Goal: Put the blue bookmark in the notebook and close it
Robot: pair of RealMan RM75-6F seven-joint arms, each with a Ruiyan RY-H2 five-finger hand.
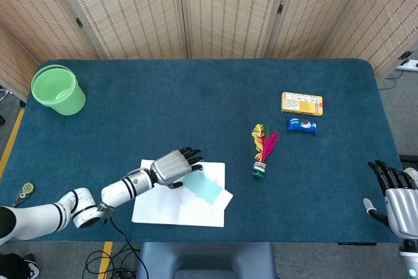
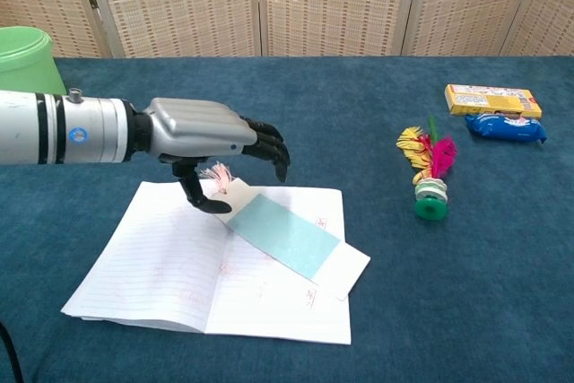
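the long pale-blue paper bookmark [image 2: 285, 236] with its white end and small pink tassel lay flat and slantwise on the right-hand page of the open lined white notebook [image 2: 170, 277], its white lower end overhanging the page's right edge onto the dark blue cloth-covered counter [image 2: 359, 141]. the silver and black left hand [image 2: 208, 139] hovered just above the bookmark's tassel end, fingers spread and loosely curved, thumb pointing down close to the tassel; it appeared to hold nothing, though whether the thumb tip touched the paper could not be told. the right hand [image 1: 394, 194] sat well apart at the counter's near right edge, fingers open and empty.

by my reading, the placing step was all but done and the closing step not begun. the next move would call for nudging the bookmark further in toward the spine so it would not stick out far, then catching the outer edge of one leaf and folding it over without sliding the loose thin pages or flicking the bookmark off.

well clear of the work stood a light green plastic bucket [image 1: 57, 89], a feathered shuttlecock [image 2: 430, 173], a yellow snack box [image 1: 302, 103] and a blue snack packet [image 1: 301, 125].
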